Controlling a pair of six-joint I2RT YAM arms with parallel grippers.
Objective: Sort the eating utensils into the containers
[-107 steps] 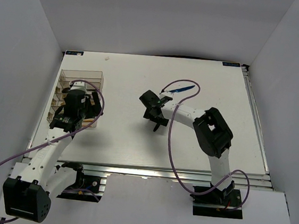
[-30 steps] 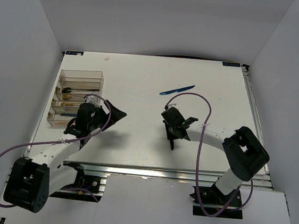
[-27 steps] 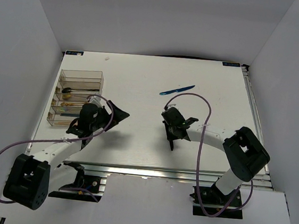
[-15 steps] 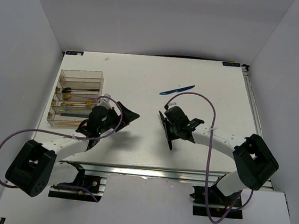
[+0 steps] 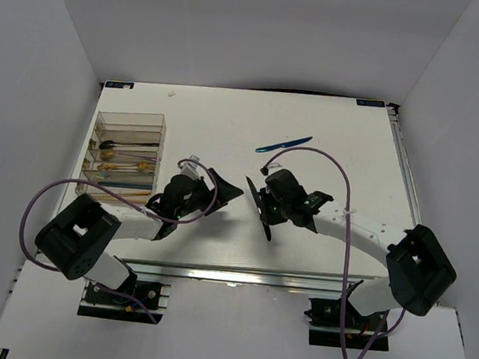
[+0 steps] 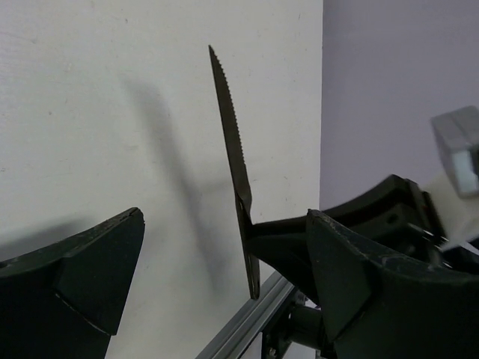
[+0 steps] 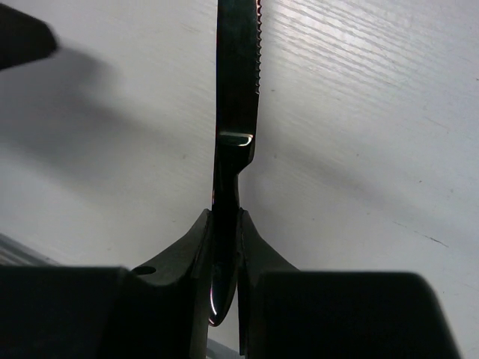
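Right gripper (image 7: 224, 218) clamps the handle of a dark serrated knife (image 7: 238, 75), blade out over the white table (image 7: 359, 112) — left gripper (image 6: 224, 224) stands wide apart just beside it, empty.

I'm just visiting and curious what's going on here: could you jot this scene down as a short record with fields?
Right jaws: shut on dark serrated knife
Left jaws: wide open, empty, facing that knife
Blue knife: lying loose on table, beyond both arms
Organiser: left side of table, some cutlery inside
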